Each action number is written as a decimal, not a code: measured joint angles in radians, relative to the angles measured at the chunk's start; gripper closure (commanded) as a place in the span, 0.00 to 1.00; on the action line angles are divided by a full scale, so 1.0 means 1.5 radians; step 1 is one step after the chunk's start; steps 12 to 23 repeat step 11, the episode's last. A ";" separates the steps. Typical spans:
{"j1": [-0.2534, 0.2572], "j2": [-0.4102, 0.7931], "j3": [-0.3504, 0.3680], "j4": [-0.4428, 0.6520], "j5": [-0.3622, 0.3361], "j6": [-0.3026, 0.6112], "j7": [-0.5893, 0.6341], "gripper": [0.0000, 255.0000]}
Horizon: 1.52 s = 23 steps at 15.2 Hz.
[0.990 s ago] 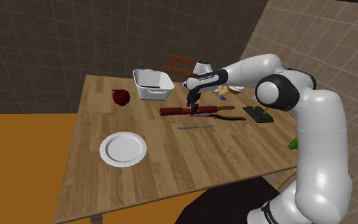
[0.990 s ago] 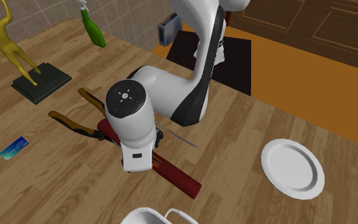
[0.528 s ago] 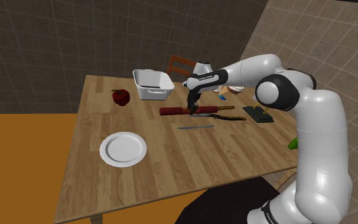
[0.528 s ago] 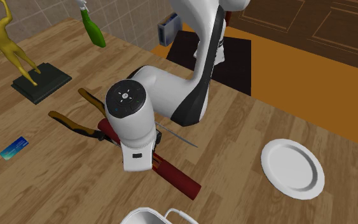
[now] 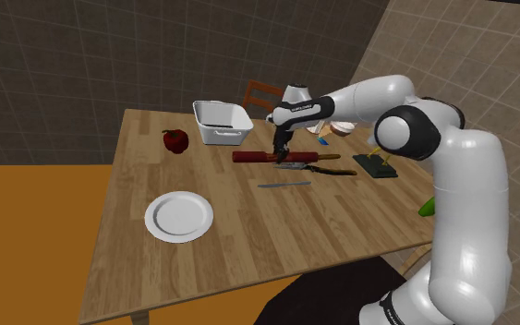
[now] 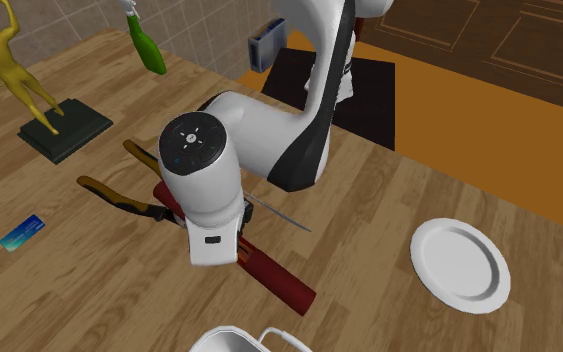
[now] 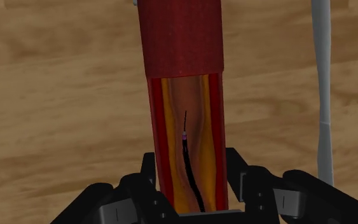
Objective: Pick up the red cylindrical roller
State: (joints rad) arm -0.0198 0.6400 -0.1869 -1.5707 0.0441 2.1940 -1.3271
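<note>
Dark red roller (image 5: 256, 158), at the shoulder view's centre, low over or on the table (image 5: 248, 240), clasped across its width near mid-length by the pincer (image 7: 191, 173). Risk on lifting: round smooth body swivelling in the grip, one end dipping and snagging the pliers (image 5: 336, 171) alongside.

Brown-handled pliers (image 5: 328, 170) lie just beside the dark red cylindrical roller (image 5: 251, 158); slim grey blade (image 5: 284, 185) nearer; wooden tabletop (image 5: 258, 235) bare nearer still
</note>
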 measured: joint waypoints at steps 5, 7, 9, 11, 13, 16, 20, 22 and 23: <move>0.002 -0.023 -0.003 0.010 -0.004 -0.033 0.001 1.00; 0.002 -0.032 -0.004 0.013 -0.005 -0.045 0.000 1.00; 0.004 -0.041 -0.004 0.017 -0.006 -0.058 0.001 1.00; 0.003 -0.046 -0.005 0.025 -0.007 -0.071 -0.001 1.00; 0.003 -0.046 -0.005 0.025 -0.007 -0.071 -0.001 1.00; 0.003 -0.046 -0.005 0.025 -0.007 -0.071 -0.001 1.00; 0.003 -0.046 -0.005 0.025 -0.007 -0.071 -0.001 1.00; 0.003 -0.046 -0.005 0.025 -0.007 -0.071 -0.001 1.00; 0.003 -0.046 -0.005 0.025 -0.007 -0.071 -0.001 1.00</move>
